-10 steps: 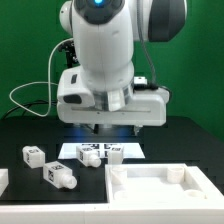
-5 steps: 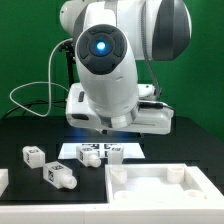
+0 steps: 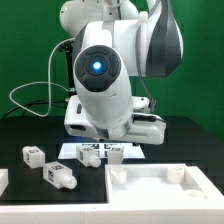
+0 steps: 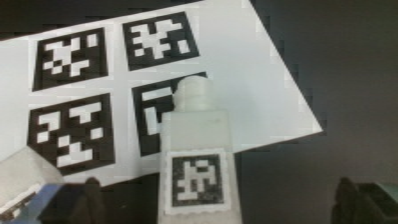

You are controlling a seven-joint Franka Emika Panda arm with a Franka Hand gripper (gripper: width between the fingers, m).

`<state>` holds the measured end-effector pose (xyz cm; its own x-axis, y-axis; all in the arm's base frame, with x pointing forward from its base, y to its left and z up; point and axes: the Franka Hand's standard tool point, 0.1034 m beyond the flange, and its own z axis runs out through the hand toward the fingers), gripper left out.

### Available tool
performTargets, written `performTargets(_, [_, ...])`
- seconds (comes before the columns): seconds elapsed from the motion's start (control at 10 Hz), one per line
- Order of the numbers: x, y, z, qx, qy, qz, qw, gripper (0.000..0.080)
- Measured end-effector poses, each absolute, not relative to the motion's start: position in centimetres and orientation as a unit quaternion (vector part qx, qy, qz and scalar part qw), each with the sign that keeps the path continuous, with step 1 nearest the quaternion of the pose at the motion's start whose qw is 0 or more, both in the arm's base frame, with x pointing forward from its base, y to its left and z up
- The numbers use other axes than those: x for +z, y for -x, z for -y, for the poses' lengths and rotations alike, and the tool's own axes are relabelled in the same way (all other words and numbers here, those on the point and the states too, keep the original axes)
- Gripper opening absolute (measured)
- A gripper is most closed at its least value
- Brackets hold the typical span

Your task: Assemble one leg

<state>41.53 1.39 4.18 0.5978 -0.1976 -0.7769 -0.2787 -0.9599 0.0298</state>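
The task has barely begun. The leg (image 4: 196, 140) lies loose on the marker board (image 4: 276, 90), one end over the board's edge. It is not yet gripped, and lifting and fitting are still to do. The gripper (image 4: 210, 198) hangs above it, jaws wide apart and empty. Two spare legs (image 3: 33, 154) lie beside the board, and the panel (image 3: 165, 188) lies near it. Since the earlier frames the arm has turned and its blue light has dropped lower. The parts have not moved.
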Motion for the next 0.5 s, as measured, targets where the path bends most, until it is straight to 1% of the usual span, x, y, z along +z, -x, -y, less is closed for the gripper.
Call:
performTargets(0.1, [4.0, -41.3, -1.3, 0.431, 0.891, -0.135, 0.047, 0.0649])
performTargets(0.3, [2.7, -39.6, -1.1, 0.45, 0.88, -0.144, 0.043, 0.0649])
performTargets(0.5, [2.7, -39.6, -1.1, 0.45, 0.88, -0.143, 0.043, 0.0649])
